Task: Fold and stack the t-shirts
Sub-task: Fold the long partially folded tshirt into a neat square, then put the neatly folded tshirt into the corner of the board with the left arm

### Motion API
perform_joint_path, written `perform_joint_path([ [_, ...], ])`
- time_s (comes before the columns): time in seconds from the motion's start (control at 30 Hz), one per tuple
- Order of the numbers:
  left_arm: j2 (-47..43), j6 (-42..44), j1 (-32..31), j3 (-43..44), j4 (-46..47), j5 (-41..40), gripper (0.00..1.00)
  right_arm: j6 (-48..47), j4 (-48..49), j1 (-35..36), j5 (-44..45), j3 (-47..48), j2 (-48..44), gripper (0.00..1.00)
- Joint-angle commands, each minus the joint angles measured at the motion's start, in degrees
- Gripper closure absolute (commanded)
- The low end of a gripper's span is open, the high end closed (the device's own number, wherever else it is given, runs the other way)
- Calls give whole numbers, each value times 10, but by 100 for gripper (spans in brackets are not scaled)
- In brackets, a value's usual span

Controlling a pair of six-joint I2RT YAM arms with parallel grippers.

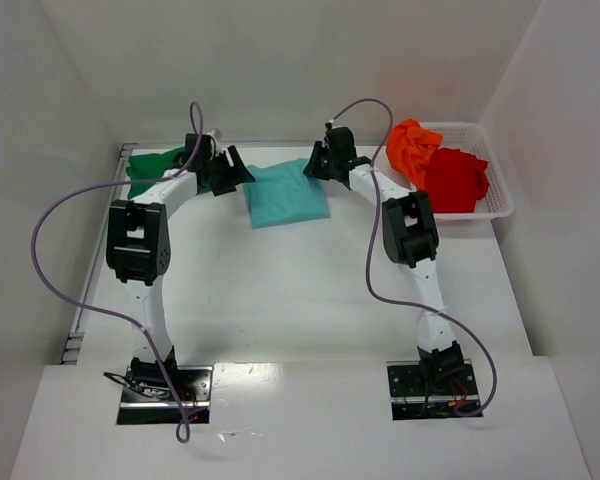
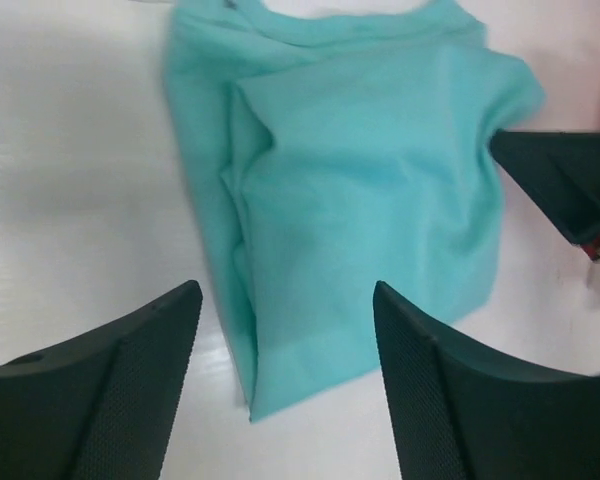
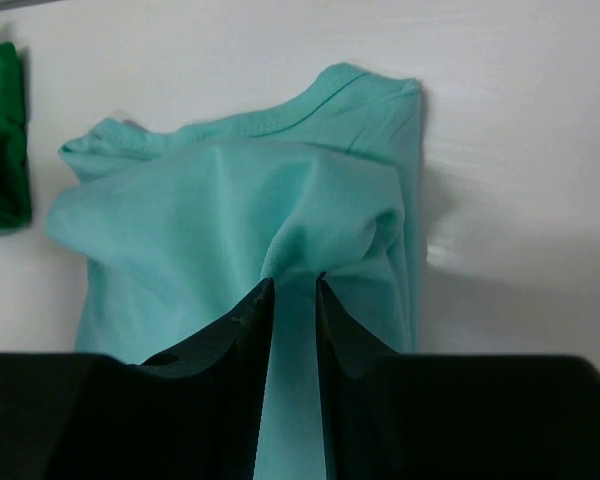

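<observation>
Beyond the arm bases, on the white table (image 1: pixel 300 290), the light teal shirt (image 1: pixel 285 195) lies partly folded between the two grippers. At its left edge the left gripper (image 2: pixel 285 300) hovers with its jaws spread wide and nothing between them. At its right edge the right gripper (image 3: pixel 295 285) is just opening over the teal cloth. Farther left, the dark green shirt (image 1: pixel 145 175) lies folded near the table's far edge. At the far right, the bright orange shirt (image 1: pixel 412 145) and the red shirt (image 1: pixel 455 180) sit crumpled together in a white mesh basket (image 1: pixel 500 190).
</observation>
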Motion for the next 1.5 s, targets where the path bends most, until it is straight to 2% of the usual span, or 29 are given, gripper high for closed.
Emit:
perform_joint_path([
  [0.0,-37,11,3,-30,29,70,20,-15,8,6,12,-28,-94,71],
  [0.13,-32,22,-3,-51,29,90,17,-20,20,6,50,-123,-161,61],
  [0.2,-32,22,-3,-58,29,84,16,-27,31,6,72,-160,-198,48],
  [0.23,-32,15,-3,-58,29,77,16,-27,37,6,77,-190,-208,46],
  [0.37,-20,10,-3,-71,34,56,11,-39,30,6,77,-219,-221,32],
  [0.53,15,-1,-3,-66,47,50,2,-45,12,6,72,-230,-221,31],
  [0.63,35,-7,-8,-60,60,50,0,-63,-15,6,77,-230,-243,28],
  [0.83,65,-18,-8,-45,78,50,0,-80,-2,-21,107,-302,-386,16],
  [1.03,90,-29,-24,-27,78,50,5,-80,-2,-54,99,-328,-473,10],
  [1.23,103,-62,-50,-20,66,18,7,-87,-8,-59,99,-342,-496,8],
  [1.4,74,-134,-67,-85,91,-75,11,-87,-20,-59,105,-353,-531,5],
  [1.47,62,-162,-73,-103,97,-110,17,-87,-20,-59,121,-359,-546,5],
])
